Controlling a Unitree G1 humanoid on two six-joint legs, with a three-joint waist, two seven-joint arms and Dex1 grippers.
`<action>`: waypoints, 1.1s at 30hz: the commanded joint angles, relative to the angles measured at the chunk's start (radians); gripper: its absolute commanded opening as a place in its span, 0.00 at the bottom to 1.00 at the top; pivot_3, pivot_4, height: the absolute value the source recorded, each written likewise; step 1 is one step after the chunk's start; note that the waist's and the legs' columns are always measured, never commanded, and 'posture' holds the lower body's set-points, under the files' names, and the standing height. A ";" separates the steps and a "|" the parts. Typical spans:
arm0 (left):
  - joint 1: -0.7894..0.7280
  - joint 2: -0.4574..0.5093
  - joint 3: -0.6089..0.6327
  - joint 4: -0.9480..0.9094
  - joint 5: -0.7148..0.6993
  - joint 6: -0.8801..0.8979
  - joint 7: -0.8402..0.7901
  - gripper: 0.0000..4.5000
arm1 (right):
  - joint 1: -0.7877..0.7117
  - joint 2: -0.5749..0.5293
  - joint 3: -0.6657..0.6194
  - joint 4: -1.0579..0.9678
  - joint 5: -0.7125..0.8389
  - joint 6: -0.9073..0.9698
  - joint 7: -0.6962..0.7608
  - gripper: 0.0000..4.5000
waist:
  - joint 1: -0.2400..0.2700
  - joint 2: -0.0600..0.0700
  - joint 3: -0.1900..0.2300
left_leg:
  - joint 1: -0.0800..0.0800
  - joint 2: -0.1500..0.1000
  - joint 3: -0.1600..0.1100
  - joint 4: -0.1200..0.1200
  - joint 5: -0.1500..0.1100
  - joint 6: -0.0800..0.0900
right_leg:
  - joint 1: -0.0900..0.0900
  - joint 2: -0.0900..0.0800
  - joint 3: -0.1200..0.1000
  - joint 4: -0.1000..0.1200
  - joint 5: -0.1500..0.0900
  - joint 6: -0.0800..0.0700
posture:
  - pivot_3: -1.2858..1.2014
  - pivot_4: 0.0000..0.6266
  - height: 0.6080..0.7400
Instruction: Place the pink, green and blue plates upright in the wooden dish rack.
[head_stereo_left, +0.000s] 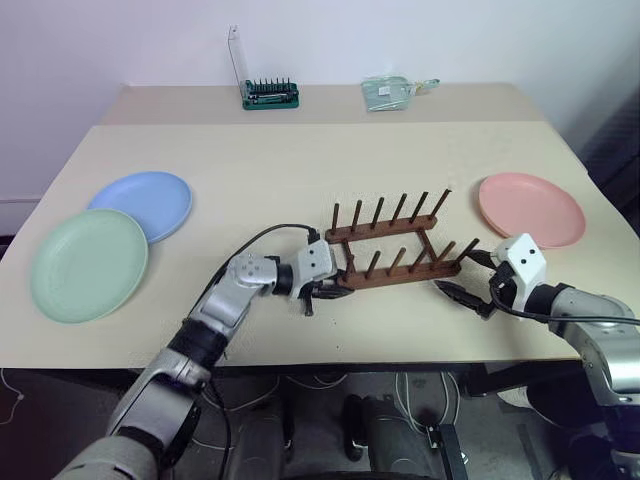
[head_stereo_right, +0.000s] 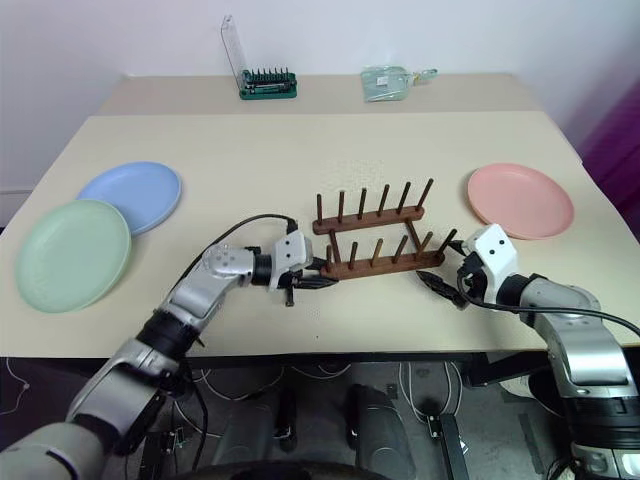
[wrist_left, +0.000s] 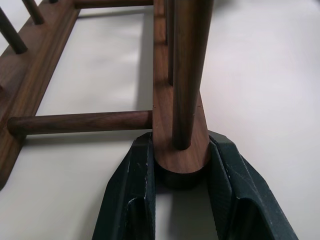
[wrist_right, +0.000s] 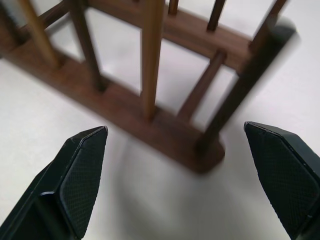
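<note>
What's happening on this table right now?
The left hand is clamped on the near rail end of the wooden dish rack. The right hand hangs open just off the rack's other end. No plate is racked: the blue plate and green plate lie flat at the left, the pink plate at the right.

Both arms have silver-grey metal forearm links with dark joint sections. Each wrist carries a white, boxy camera housing. Black cables loop along both forearms. The jaws are matte black, tapered, with finely textured inner pads.
</note>
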 joint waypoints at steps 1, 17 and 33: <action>-0.043 -0.009 0.043 0.092 -0.003 -0.056 -0.012 0.17 | 0.026 -0.006 -0.049 -0.076 0.014 0.004 -0.017 1.00 | -0.001 0.000 0.000 | 0.000 0.000 0.000 0.000 0.000 0.000 | 0.000 0.000 0.000 0.000 0.000 0.000 | 0.52 0.24 0.92; 0.152 0.118 0.128 -0.210 -0.068 0.180 -0.037 0.38 | 0.022 -0.017 0.017 -0.096 -0.042 0.076 -0.073 0.23 | -0.004 0.000 0.000 | 0.001 0.002 0.000 0.000 0.000 0.000 | 0.000 0.000 0.000 0.000 0.000 0.000 | 0.52 0.24 0.92; 0.185 -0.048 -0.023 -0.329 0.122 0.348 0.277 0.01 | -0.167 0.040 0.213 0.213 -0.270 -0.088 -0.130 0.00 | -0.003 -0.003 -0.002 | 0.002 0.000 -0.001 0.002 0.000 0.000 | 0.004 -0.001 0.000 0.000 0.000 0.000 | 0.52 0.24 0.92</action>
